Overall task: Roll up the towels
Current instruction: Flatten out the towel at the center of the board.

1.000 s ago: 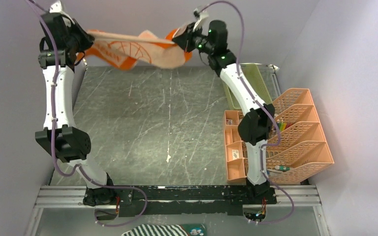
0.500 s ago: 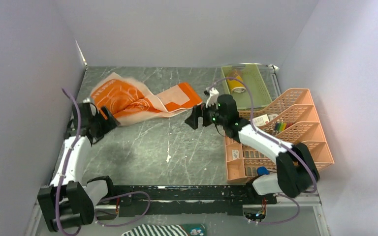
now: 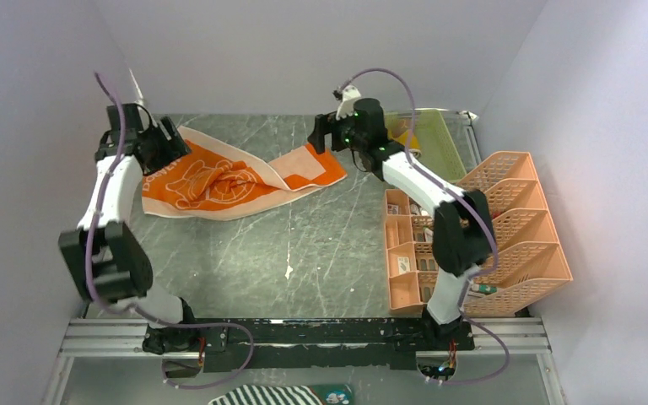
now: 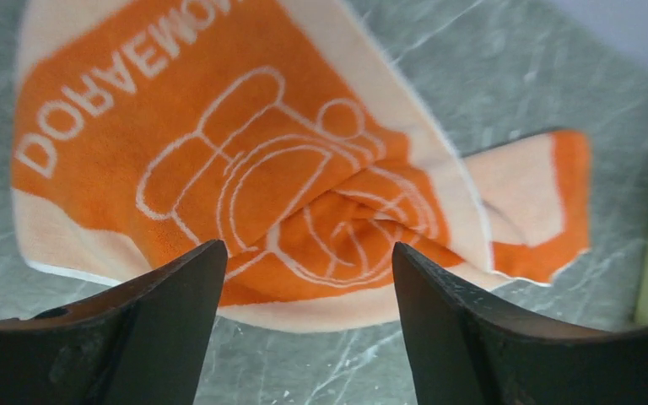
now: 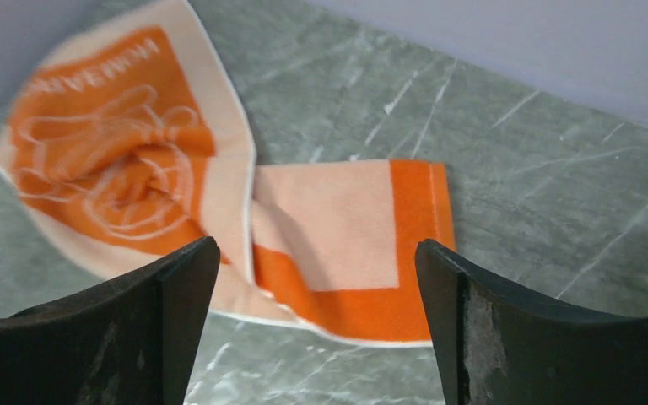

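The orange towel (image 3: 228, 179) lay crumpled on the table (image 3: 304, 245), my left gripper (image 3: 171, 145) spread wide at its ten o'clock and my right gripper (image 3: 316, 135) (spread as well) at two o'clock.

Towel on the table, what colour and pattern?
The towel is orange with a cream border, white cartoon outline and lettering; clearest in left wrist view.

**Both arms reach to the far side, claws spread**

The white-and-black jointed left arm (image 3: 111, 190) folds at a low elbow near its base and stretches up toward the far left corner. Its black two-finger left claw (image 3: 162, 143) points rightward and down, with its dark fingers (image 4: 160, 321) set wide apart. The matching right arm (image 3: 409, 177) extends to the far centre. The black right claw (image 3: 319, 135) faces left, its fingers (image 5: 489, 329) likewise parted wide.
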Controlling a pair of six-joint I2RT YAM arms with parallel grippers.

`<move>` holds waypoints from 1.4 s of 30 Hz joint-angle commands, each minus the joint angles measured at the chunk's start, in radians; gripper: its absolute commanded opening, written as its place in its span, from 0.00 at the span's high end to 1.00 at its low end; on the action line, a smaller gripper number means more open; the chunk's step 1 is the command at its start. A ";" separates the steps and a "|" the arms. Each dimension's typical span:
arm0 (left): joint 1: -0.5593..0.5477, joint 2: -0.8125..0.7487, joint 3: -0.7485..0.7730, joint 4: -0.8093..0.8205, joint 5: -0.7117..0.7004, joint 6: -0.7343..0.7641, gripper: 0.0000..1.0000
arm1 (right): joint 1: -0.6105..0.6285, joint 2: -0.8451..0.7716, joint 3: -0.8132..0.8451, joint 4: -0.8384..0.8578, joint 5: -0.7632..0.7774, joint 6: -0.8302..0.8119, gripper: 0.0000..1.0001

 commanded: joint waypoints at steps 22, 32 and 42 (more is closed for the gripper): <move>0.014 0.216 -0.566 0.438 0.253 -0.302 0.27 | -0.062 0.401 0.006 -0.162 -0.080 -0.046 0.83; -0.247 -0.044 -0.921 0.484 0.193 -0.490 0.27 | -0.128 0.098 -0.409 -0.138 -0.129 0.091 0.87; -0.297 -0.521 -0.829 0.036 -0.066 -0.526 0.19 | -0.130 -0.173 -0.373 -0.247 -0.128 0.036 0.49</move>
